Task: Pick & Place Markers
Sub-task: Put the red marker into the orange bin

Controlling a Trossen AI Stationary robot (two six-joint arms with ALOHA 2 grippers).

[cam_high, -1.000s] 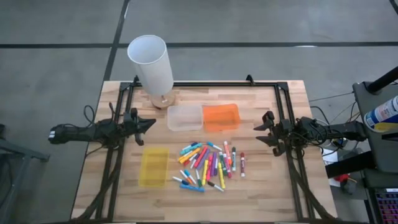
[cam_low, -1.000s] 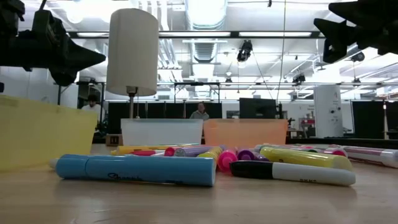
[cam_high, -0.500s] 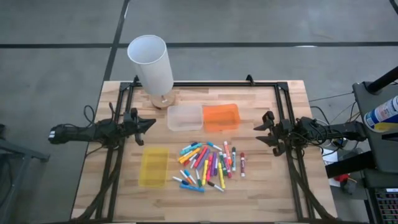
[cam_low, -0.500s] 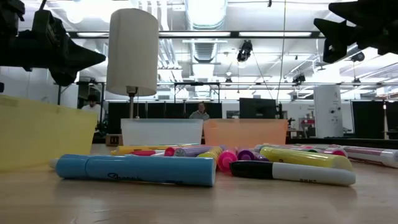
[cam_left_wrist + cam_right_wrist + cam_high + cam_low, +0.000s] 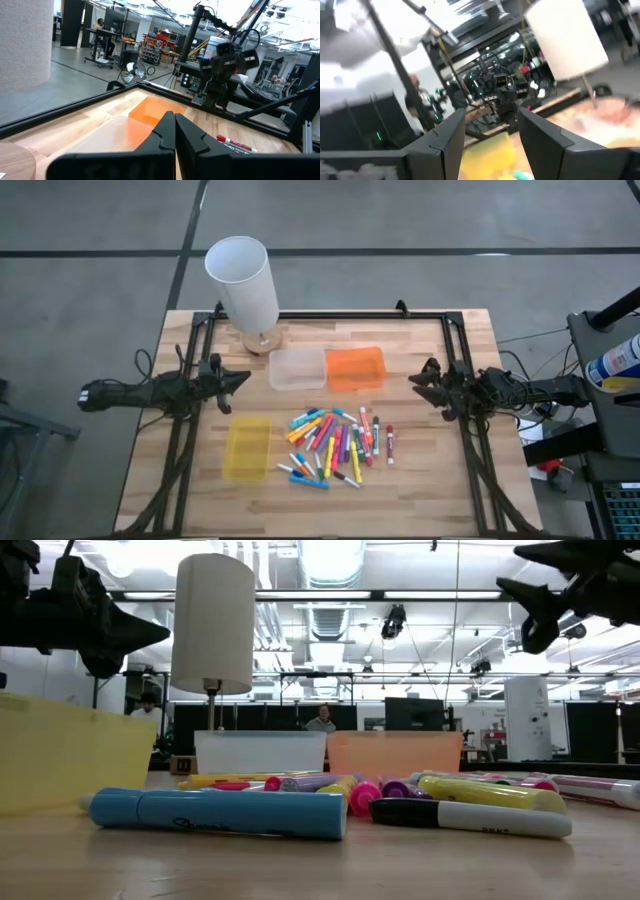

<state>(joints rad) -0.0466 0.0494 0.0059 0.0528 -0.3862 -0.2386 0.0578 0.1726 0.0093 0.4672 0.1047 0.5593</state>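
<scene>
The markers (image 5: 335,445) lie flat in a loose heap of mixed colours on the wooden table, right of centre; in the low view a blue one (image 5: 215,812) lies nearest. My left gripper (image 5: 243,380) hangs shut above the table's left side, well left of the heap, its fingers together in the left wrist view (image 5: 175,122). My right gripper (image 5: 415,383) hangs open above the right side, pointing toward the table's left, with a clear gap between the fingers (image 5: 491,125). Neither touches anything.
A yellow tray (image 5: 247,447) lies left of the heap. A clear tray (image 5: 297,369) and an orange tray (image 5: 356,368) sit side by side beyond it. A tall white cylinder on a round wooden foot (image 5: 243,280) stands at the far left. Black frame rails run along both sides.
My right gripper has turned a little: its two fingers, earlier roughly one above the other in the high view, still stand so. It stays open above the table's right side. The markers and trays lie as before.
</scene>
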